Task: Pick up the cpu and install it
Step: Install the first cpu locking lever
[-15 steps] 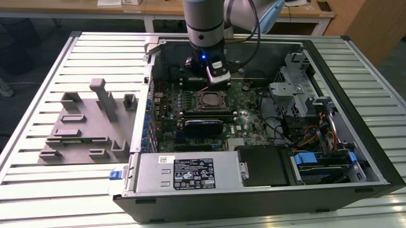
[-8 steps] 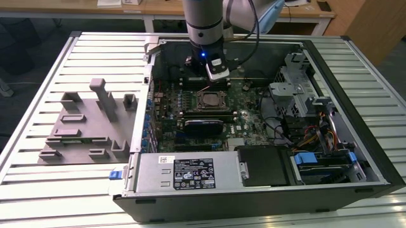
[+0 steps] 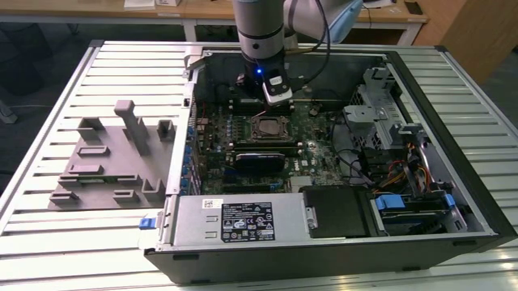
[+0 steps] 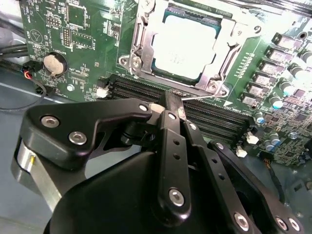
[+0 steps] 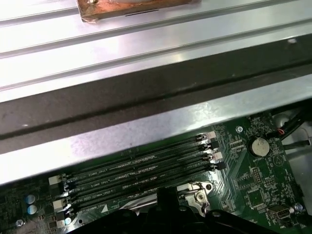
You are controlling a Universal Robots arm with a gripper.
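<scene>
Cpu (image 4: 183, 48) already sits flat in the socket frame (image 4: 139, 46) on the motherboard (image 4: 58, 29), metal top up, so it's seated, not carried. Claw (image 4: 168, 105) hangs just above the RAM slots (image 4: 209, 117) beside the socket; fingers look pinched together w/ nothing between them. PC case (image 3: 437, 236) lies open on the slatted counter (image 3: 48, 242) for top access.
</scene>
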